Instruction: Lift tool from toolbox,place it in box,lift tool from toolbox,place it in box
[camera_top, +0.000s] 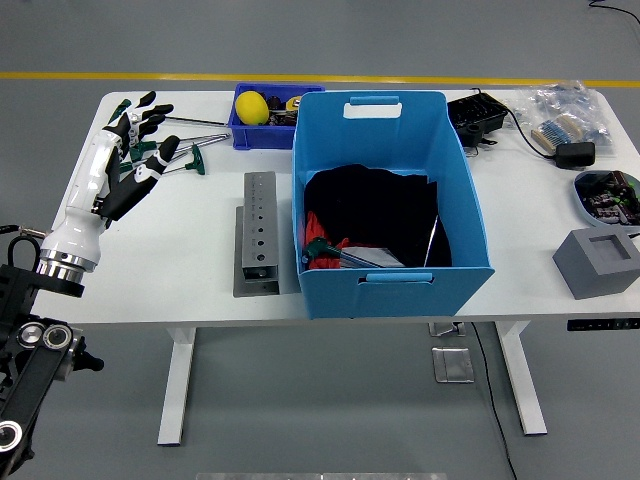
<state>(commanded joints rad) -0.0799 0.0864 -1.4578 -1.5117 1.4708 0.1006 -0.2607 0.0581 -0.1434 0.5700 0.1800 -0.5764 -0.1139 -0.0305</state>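
A large blue box stands in the middle of the white table. Inside it lie a black cloth, a red item and a green-handled tool. A small dark blue toolbox at the back holds a yellow object and other tools. My left hand, white with black fingertips, hangs open and empty over the table's left part. Green-handled T wrenches lie just right of it. My right hand does not show.
A grey metal block with holes lies left of the blue box. At the right are a black device with cable, a bag of parts, a bowl of parts and a grey foam block.
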